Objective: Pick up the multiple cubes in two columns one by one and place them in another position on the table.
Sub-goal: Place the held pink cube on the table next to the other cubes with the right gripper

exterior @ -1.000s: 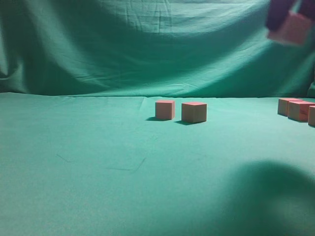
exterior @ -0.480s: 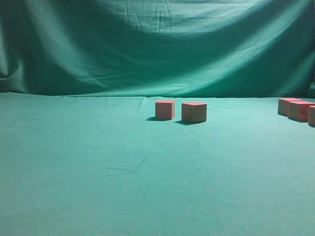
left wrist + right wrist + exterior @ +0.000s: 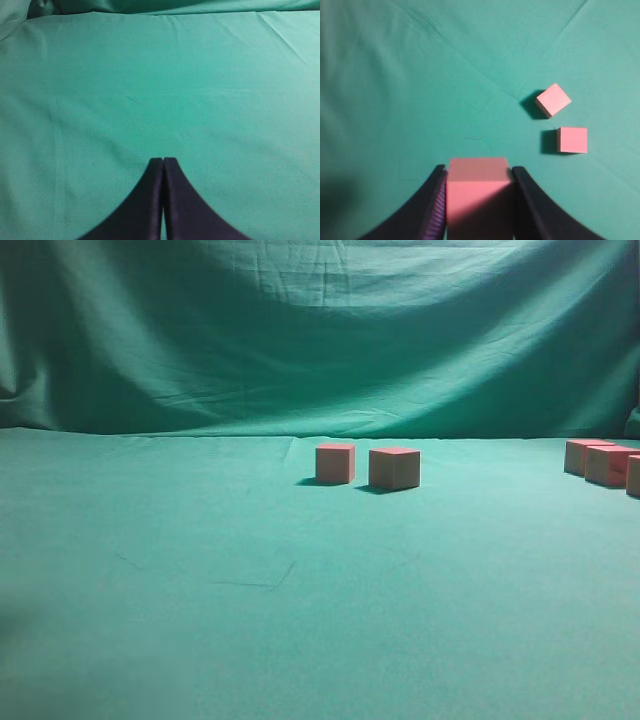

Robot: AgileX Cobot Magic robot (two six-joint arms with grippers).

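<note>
In the right wrist view my right gripper (image 3: 478, 172) is shut on a pink cube (image 3: 479, 192), held high above the green table (image 3: 395, 90). Below it two cubes lie side by side: a turned one (image 3: 553, 99) and a square-on one (image 3: 571, 139). The exterior view shows two cubes mid-table, the left one (image 3: 335, 462) and the right one (image 3: 394, 467), and more cubes (image 3: 606, 463) at the right edge. Neither gripper appears there. My left gripper (image 3: 163, 161) is shut and empty over bare cloth.
A wrinkled green backdrop (image 3: 320, 330) hangs behind the table (image 3: 250, 620). A faint shadow darkens the lower left corner of the exterior view. Creases run across the cloth in the right wrist view.
My right gripper with its cube has left the top right of the exterior view. The large shadow at the lower right is gone. The cubes on the table have stayed put.
</note>
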